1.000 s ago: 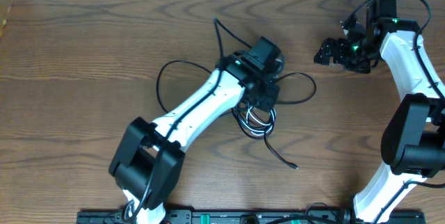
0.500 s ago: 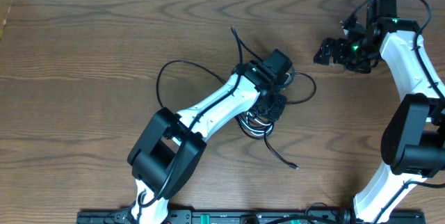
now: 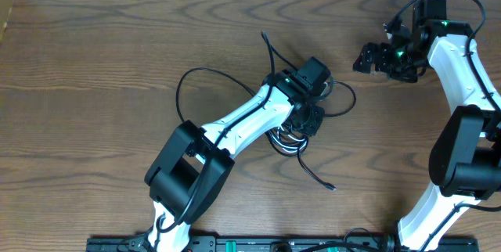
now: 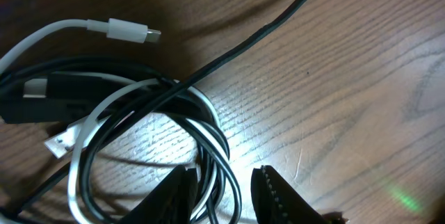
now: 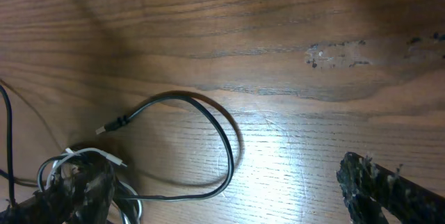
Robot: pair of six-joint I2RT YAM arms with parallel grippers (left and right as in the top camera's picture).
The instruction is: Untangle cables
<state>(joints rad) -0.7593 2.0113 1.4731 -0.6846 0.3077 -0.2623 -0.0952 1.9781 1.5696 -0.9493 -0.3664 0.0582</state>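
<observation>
Straddling coiled strands of the thin black cable (image 4: 278, 15) and the white plug-ended cable (image 4: 76, 26), tangled mid-table, the left gripper (image 4: 221, 177) sits part-closed; whether it grips, I cannot tell. Right gripper (image 5: 222, 179) splayed empty, parked clear, presumably awaiting a freed end.

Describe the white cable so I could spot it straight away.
On the wooden table, look mid-table, where the left gripper hangs over a coiled bundle of cords. The white cable loops through that bundle, its white plug with a metal tip lying free beside it. It is the only pale cord there; the black cable tangled with it trails far across the wood.
</observation>
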